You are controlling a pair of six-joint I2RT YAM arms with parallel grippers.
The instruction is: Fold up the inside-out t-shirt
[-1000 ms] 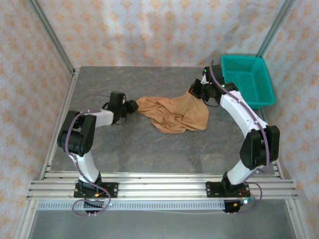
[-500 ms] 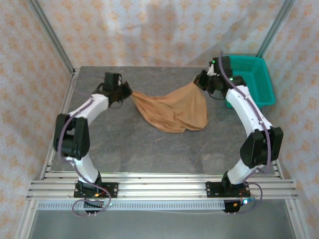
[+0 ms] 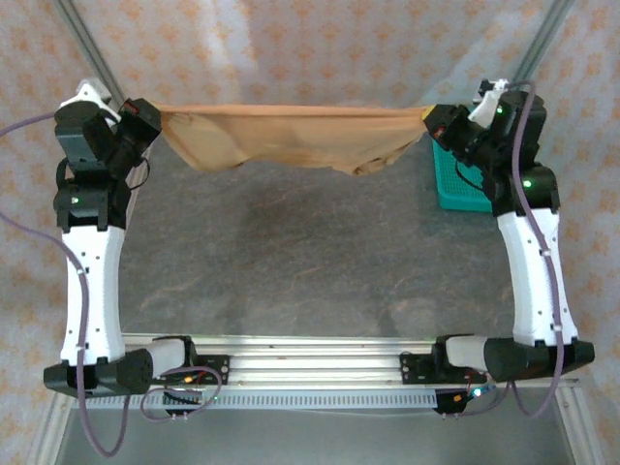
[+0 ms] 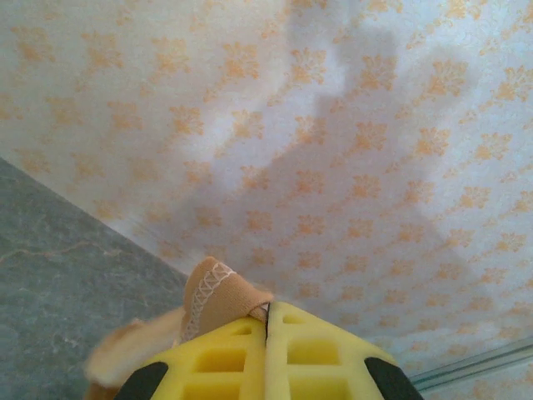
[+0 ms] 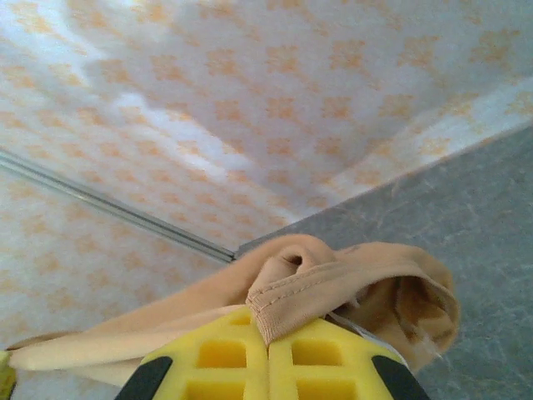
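I have the t-shirt (image 3: 291, 136) strung in the air between the two arms. It is a soft tan-orange knit, pulled into a long band with a nearly straight top edge and loose folds sagging beneath. It hangs clear above the desk (image 3: 310, 262), a flat grey slab with a stone-like mottle. The left fingers (image 3: 147, 114) pinch one end of the band and the right fingers (image 3: 436, 120) the other, both raised high and well apart, with the cloth taut from tip to tip.

On the left wrist camera the left fingers (image 4: 273, 320) are yellow, moulded with square pockets, and pressed together with only a thin seam between them. A hem of the t-shirt (image 4: 218, 290) with pale zigzag stitching pokes up just left of the tips, and the cloth below it is blurred. The right wrist camera shows the right fingers (image 5: 275, 333) closed the same way, with a stitched edge of the t-shirt (image 5: 333, 275) caught at the seam. A rolled bunch of cloth spills to their right and a flatter strip trails to their left.

The overhead view gives what the wrist cameras cannot — the whole span of the garment, plus a teal lattice basket (image 3: 460, 184) partly hidden behind the right arm, just below the right fingers. The wrist views add the stitching and the exact pinch. Behind the cloth hangs a pale backdrop (image 3: 310, 48) printed with orange motifs.
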